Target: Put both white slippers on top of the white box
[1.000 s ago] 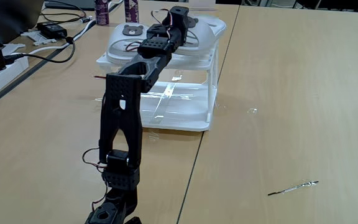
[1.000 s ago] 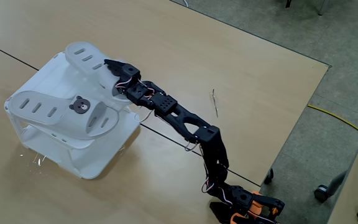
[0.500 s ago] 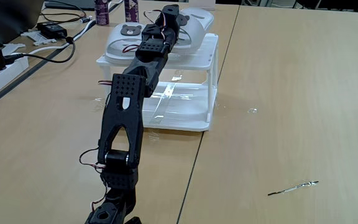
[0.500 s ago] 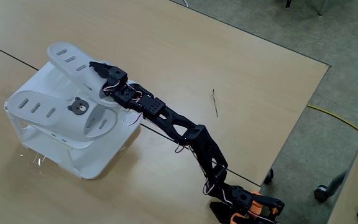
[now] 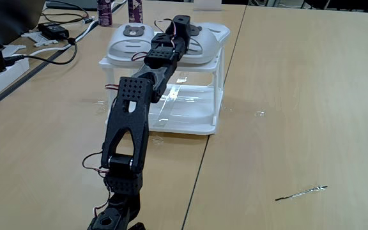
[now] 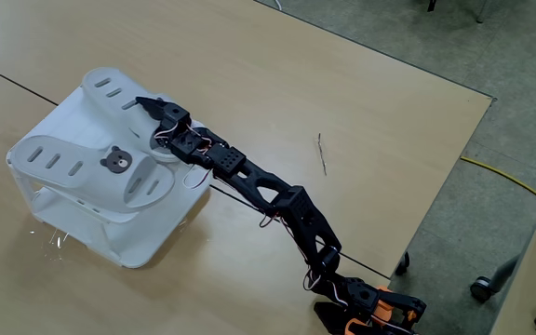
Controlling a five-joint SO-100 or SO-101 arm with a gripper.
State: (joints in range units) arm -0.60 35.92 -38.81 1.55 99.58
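Gripper (image 6: 149, 104) tips obscured over slipper (image 6: 110, 93)

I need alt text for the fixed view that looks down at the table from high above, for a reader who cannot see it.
A black robot arm reaches across a wooden table to a white box, its gripper at the second of two white slippers lying side by side on the box top. The nearer slipper shows a bear badge.

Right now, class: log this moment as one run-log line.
arm: stretched over rack | gripper: on far slipper | near slipper: on rack top | grip: unclear
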